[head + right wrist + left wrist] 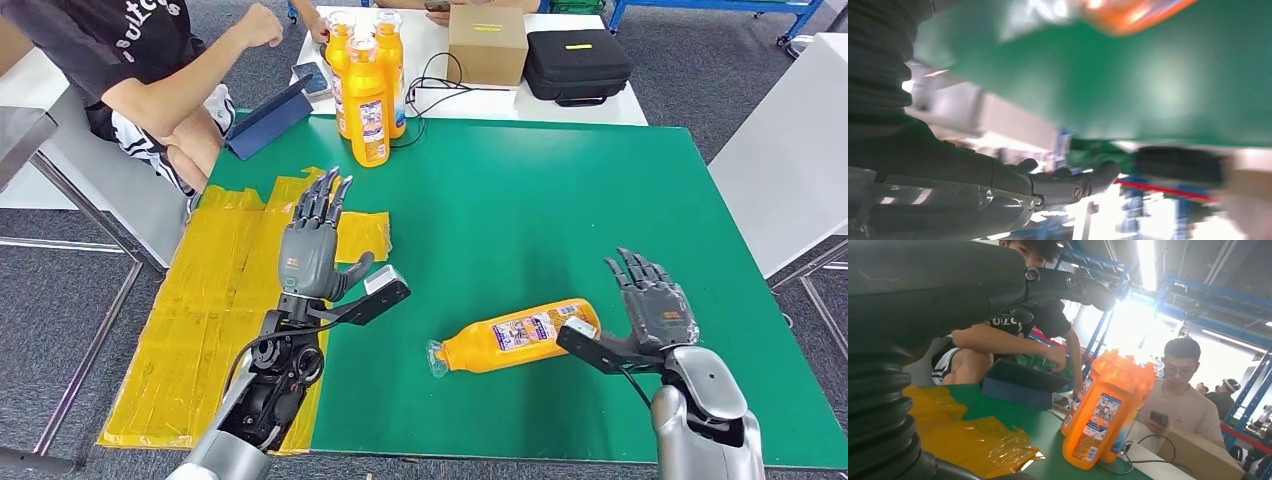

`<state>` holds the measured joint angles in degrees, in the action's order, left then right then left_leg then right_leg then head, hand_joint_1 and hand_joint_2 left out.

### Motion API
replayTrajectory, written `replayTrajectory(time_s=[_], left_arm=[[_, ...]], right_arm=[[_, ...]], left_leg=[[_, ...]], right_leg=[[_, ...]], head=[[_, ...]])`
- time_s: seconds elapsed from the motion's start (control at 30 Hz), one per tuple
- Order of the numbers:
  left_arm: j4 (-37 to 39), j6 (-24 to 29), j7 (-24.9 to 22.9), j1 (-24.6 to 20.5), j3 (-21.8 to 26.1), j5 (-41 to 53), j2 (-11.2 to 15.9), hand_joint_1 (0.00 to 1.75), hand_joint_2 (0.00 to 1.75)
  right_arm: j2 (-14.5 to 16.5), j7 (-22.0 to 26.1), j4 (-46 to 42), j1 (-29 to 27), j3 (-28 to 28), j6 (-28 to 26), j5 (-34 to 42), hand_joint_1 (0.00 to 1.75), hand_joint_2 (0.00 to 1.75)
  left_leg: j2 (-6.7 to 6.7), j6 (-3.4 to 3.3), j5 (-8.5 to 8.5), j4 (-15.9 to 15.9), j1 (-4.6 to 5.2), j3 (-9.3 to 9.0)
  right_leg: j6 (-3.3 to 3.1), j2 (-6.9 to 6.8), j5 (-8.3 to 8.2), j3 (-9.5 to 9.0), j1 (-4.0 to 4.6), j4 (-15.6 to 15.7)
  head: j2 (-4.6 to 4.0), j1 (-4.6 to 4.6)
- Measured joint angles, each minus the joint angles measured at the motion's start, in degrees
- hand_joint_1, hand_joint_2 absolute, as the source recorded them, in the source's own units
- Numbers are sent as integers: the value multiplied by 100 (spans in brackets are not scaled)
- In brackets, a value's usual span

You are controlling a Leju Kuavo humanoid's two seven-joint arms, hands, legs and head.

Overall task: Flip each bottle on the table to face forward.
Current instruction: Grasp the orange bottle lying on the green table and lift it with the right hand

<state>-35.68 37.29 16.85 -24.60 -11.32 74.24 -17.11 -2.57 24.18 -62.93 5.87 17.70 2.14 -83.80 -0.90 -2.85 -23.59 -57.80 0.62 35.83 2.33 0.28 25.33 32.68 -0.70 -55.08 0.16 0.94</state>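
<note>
Orange plastic bottles tell most of the progress: a cluster of upright orange bottles [366,80] stands at the far edge of the green table mat [560,200], labels showing toward the robot, and these look finished. One orange plastic bottle with a clear cap [512,337] lies on its side near the front of the mat, cap pointing toward the robot's left, label up; by the look of it, this one is left to deal with. The right hand [655,305] hovers just beside the bottle's base, fingers spread wide and holding nothing. The left hand [318,245] is raised over the edge of the yellow taped plastic sheet [215,300], fingers straight and apart, also empty, well apart from the lying bottle. A seated person [150,70] leans on the white table behind.
</note>
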Motion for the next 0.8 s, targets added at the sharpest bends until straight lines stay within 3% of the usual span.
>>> replayTrajectory(time_s=[0.33, 0.5, 0.8], left_arm=[[145, 66, 173, -81, 113, -179, 0, 0, 175], [238, 66, 219, -151, 151, -194, 0, 0, 175], [451, 129, 240, -278, 166, -290, -1, 0, 175]], right_arm=[[-430, 684, 395, 104, -866, 974, 1094, 0, 175], [-529, 521, 398, 3, -1088, 1420, 1147, 0, 175], [-712, 252, 863, 77, -1199, 1437, 1027, 0, 175]], left_leg=[[-4, 0, 1, 0, 0, 0], [-3, 0, 0, 0, 0, 0], [-3, -1, 1, -1, 1, 0]], right_leg=[[0, -6, 0, 1, 0, 0], [0, -6, 0, 1, 0, 0], [0, -6, 0, -1, -1, 0]], head=[[0, 0], [0, 0], [-1, 1]])
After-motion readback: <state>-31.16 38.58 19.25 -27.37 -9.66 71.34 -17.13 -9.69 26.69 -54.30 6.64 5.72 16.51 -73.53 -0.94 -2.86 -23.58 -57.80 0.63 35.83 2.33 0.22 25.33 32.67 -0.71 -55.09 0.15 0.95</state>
